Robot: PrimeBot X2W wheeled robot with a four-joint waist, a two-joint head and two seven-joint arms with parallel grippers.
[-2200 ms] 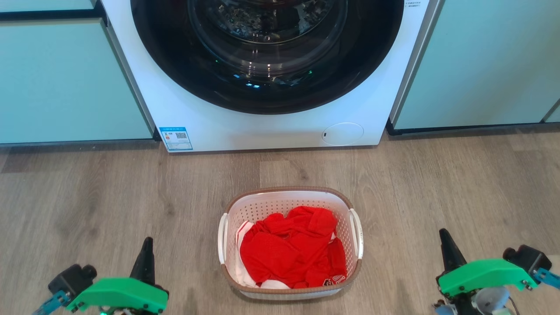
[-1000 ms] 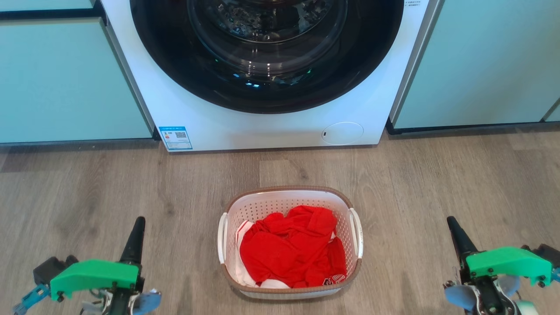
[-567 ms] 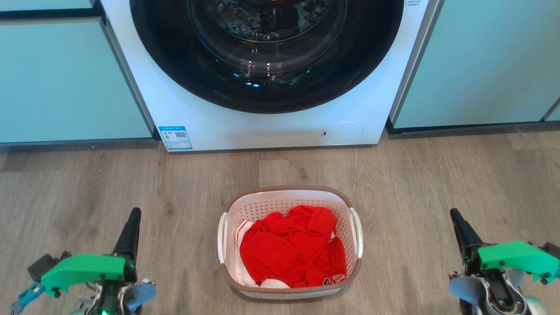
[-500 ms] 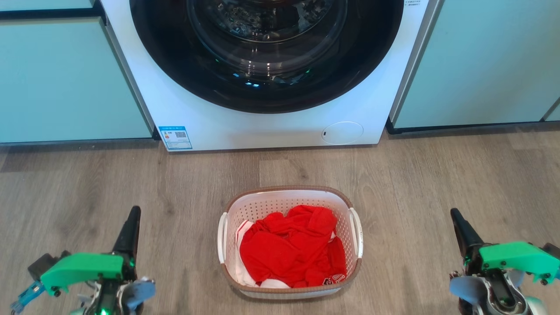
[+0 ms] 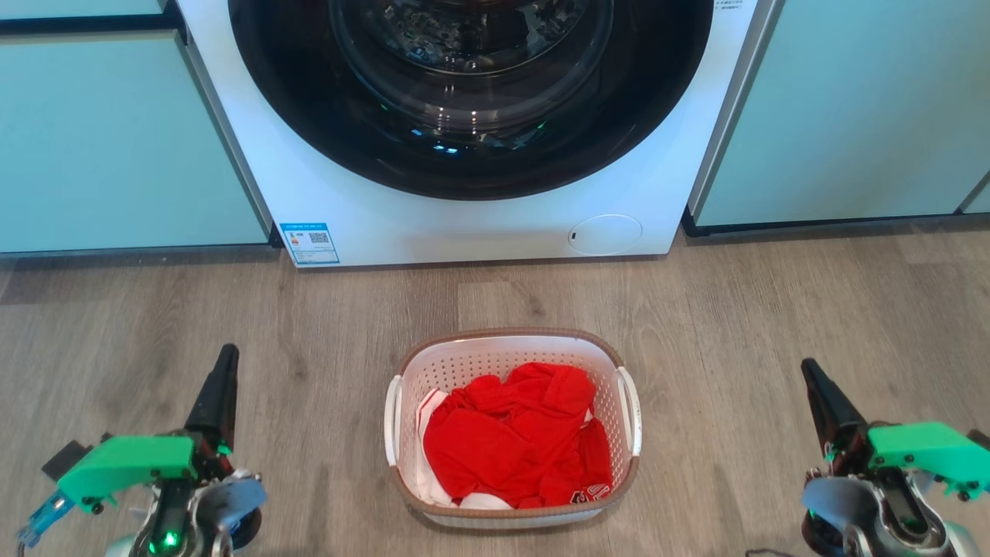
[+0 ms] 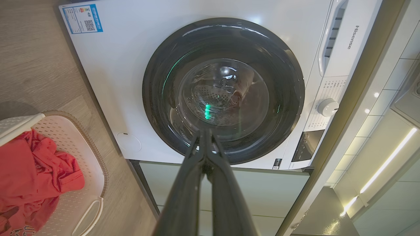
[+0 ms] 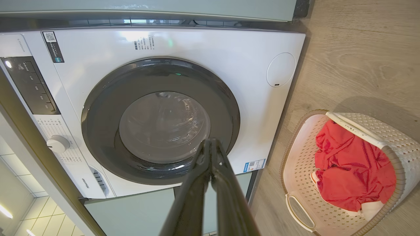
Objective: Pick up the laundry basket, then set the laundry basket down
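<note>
The laundry basket (image 5: 495, 352) sits on the wood floor in front of the washer, white and perforated with a brown rim and white side handles, holding red clothes (image 5: 514, 437). It also appears at the left edge of the left wrist view as the basket (image 6: 88, 183) and at the right of the right wrist view as the basket (image 7: 300, 164). My left gripper (image 5: 226, 357) is shut and empty, well to the basket's left. My right gripper (image 5: 808, 369) is shut and empty, well to its right. Both point toward the washer.
A white front-loading washer (image 5: 464, 224) with a dark round door stands just beyond the basket. Pale green cabinet fronts (image 5: 116, 147) flank it on both sides. Bare wood floor (image 5: 742, 309) surrounds the basket.
Both grippers have moved outward and forward, away from the basket's sides, with their fingertips further up the head view. The basket has not moved.
</note>
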